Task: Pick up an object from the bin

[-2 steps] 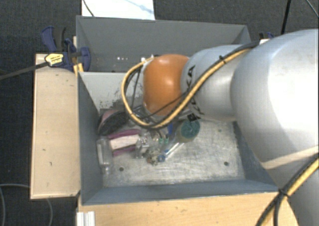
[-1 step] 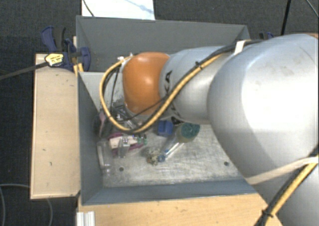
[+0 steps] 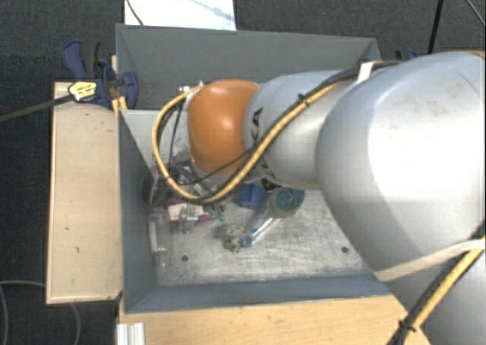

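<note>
My gripper (image 3: 181,182) is low in the left part of the bin, mostly covered by the arm's orange cover. Just below it lies a small pink and white thing (image 3: 187,216). To the right of that sit a blue block (image 3: 250,196) and a teal round thing (image 3: 289,200), both half under the arm. A slim clear and blue pen-like thing (image 3: 249,234) lies slanted on the floor in front of them. Whether anything is held cannot be made out.
A clear, flat piece (image 3: 157,237) lies along the bin's left wall. The big grey arm covers the right half and back of the bin. Bare floor shows along the front wall.
</note>
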`<act>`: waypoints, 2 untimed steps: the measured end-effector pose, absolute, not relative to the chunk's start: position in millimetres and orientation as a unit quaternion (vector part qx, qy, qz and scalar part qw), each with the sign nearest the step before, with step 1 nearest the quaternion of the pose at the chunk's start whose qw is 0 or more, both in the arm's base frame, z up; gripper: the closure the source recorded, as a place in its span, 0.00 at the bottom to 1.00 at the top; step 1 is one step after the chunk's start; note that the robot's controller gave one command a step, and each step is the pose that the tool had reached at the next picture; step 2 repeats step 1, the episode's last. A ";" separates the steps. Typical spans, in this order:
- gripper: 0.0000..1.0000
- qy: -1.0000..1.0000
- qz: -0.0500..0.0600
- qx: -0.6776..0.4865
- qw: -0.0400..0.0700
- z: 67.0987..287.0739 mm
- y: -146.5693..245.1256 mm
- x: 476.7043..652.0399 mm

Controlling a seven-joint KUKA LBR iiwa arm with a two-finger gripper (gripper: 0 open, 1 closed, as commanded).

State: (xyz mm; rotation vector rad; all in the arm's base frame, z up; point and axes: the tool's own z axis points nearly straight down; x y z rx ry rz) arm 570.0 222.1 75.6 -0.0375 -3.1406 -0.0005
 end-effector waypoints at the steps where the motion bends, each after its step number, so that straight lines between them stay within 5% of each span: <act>1: 1.00 -1.000 -0.002 -0.028 -0.004 212.8 222.9 567.4; 2: 1.00 -1.000 -0.002 -0.028 -0.004 212.8 222.9 567.4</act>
